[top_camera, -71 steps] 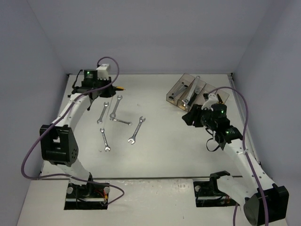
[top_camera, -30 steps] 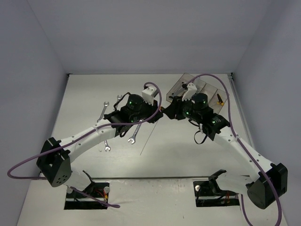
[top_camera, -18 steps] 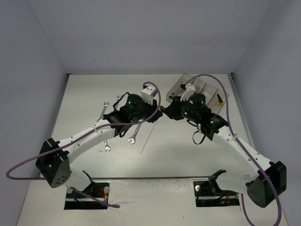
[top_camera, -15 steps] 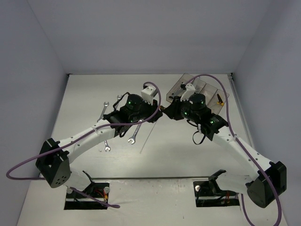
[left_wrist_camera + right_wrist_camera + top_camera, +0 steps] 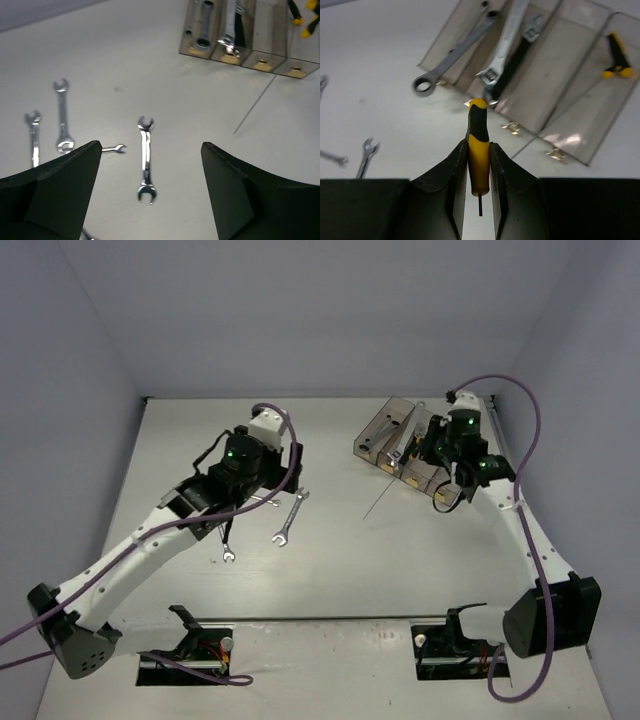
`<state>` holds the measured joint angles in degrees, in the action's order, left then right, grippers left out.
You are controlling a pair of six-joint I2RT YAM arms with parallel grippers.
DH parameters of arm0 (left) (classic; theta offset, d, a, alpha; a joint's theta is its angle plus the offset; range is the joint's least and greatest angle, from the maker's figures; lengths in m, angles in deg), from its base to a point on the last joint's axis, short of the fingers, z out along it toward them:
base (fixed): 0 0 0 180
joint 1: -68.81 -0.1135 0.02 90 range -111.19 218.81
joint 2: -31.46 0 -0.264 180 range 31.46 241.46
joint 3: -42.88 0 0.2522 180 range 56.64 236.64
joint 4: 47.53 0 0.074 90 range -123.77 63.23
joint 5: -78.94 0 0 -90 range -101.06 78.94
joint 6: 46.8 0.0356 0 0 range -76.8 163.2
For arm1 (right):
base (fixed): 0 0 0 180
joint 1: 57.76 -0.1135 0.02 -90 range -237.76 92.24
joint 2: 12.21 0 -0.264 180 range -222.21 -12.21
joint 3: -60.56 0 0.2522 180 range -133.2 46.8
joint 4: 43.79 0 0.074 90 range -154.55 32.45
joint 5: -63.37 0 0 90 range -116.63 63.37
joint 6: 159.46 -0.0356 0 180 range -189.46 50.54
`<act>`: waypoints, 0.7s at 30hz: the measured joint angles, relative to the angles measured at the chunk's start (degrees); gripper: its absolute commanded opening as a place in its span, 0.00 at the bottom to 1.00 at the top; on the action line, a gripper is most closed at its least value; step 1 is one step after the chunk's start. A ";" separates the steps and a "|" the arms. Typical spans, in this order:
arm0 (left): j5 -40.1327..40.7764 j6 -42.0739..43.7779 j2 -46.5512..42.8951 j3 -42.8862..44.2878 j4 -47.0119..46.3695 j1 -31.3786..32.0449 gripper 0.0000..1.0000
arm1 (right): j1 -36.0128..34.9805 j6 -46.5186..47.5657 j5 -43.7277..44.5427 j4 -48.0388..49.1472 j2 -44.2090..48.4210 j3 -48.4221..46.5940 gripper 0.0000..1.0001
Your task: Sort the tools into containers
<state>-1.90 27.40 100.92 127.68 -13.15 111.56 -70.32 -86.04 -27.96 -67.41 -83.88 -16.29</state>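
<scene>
Sorting tally: counting, from the right wrist view, a ring-ended wrench (image 5: 455, 54) in the leftmost of the containers (image 5: 560, 60), a long silver wrench (image 5: 506, 37) and the black-handled adjustable wrench (image 5: 512, 62) in the second, nothing visible in the third, another driver (image 5: 615, 52) in the rightmost.
Right gripper (image 5: 479, 147): pinching the yellow-and-black driver (image 5: 478, 117) by its handle, fingers pressing on both sides, hovering near the labelled ends of the bins; gripping mid-handle, probably for keeping the tool level during the drop.
Left gripper (image 5: 150, 145): hanging with fingers spread wide, holding nothing, facing down over the loose wrenches, seemingly lining up a pick.
Loose wrenches: lying flat on the table (image 5: 150, 65), well apart from the bins; a double-ended wrench (image 5: 146, 160) directly under the open fingers, a tiny wrench (image 5: 114, 148) just beside it, two longer ones (image 5: 62, 117) further left.
Next move: likely calling for the rightmost bin, pairing driver with driver.
</scene>
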 measured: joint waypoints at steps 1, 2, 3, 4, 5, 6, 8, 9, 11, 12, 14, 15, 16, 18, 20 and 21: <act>1.52 1.11 -1.92 0.34 1.43 -0.60 0.81 | 2.60 0.98 0.59 -1.13 -1.39 -1.52 0.00; 2.84 2.16 -3.78 0.56 2.77 -1.25 0.81 | 5.01 1.88 1.01 -2.30 -2.82 -2.99 0.00; 3.66 3.15 -5.38 0.61 3.80 -1.95 0.81 | 6.85 2.65 1.27 -3.49 -4.18 -4.30 0.00; 4.18 4.17 -7.02 0.64 4.92 -2.90 0.81 | 8.67 3.48 1.70 -4.78 -5.89 -5.78 0.00; 4.51 5.19 -8.69 0.64 6.09 -4.02 0.81 | 10.49 4.36 2.25 -6.14 -7.83 -7.36 0.00; 4.34 6.00 -10.16 0.31 6.69 -5.42 0.81 | 12.06 4.97 2.60 -7.38 -9.90 -8.97 0.00; 3.35 7.34 -13.09 -1.08 7.29 -9.22 0.81 | 14.77 5.86 2.91 -9.14 -13.89 -11.80 0.00; 3.12 7.74 -14.32 -2.16 7.41 -11.23 0.81 | 15.84 6.16 2.97 -9.87 -15.97 -13.12 0.00; 2.69 8.08 -16.01 -4.87 7.16 -14.14 0.81 | 17.79 6.27 3.11 -10.84 -19.01 -14.88 0.00; 2.65 8.13 -16.64 -6.58 6.91 -15.18 0.81 | 18.72 6.27 3.20 -11.66 -20.44 -15.94 0.00; 1.87 8.16 -17.22 -10.12 6.29 -15.75 0.81 | 20.18 6.28 3.71 -12.98 -23.25 -18.92 0.00; 1.18 8.16 -16.98 -11.54 6.37 -15.77 0.81 | 20.67 6.28 4.19 -13.49 -24.63 -20.77 0.00; 0.68 8.16 -16.31 -12.17 6.60 -15.80 0.81 | 21.09 6.26 4.75 -13.63 -25.65 -22.45 0.00; -0.31 8.16 -14.60 -13.05 6.97 -15.86 0.81 | 21.85 6.26 5.68 -14.23 -27.59 -25.70 0.00; -0.98 8.17 -13.35 -13.46 7.04 -15.90 0.81 | 22.49 6.24 6.42 -14.58 -30.10 -29.46 0.00; -1.17 8.18 -13.27 -13.55 7.07 -15.95 0.81 | 22.73 6.22 6.69 -14.42 -31.62 -31.19 0.00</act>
<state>-3.07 35.58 87.65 114.13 -6.07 95.61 -47.59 -79.82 -21.27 -81.83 -115.50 -47.49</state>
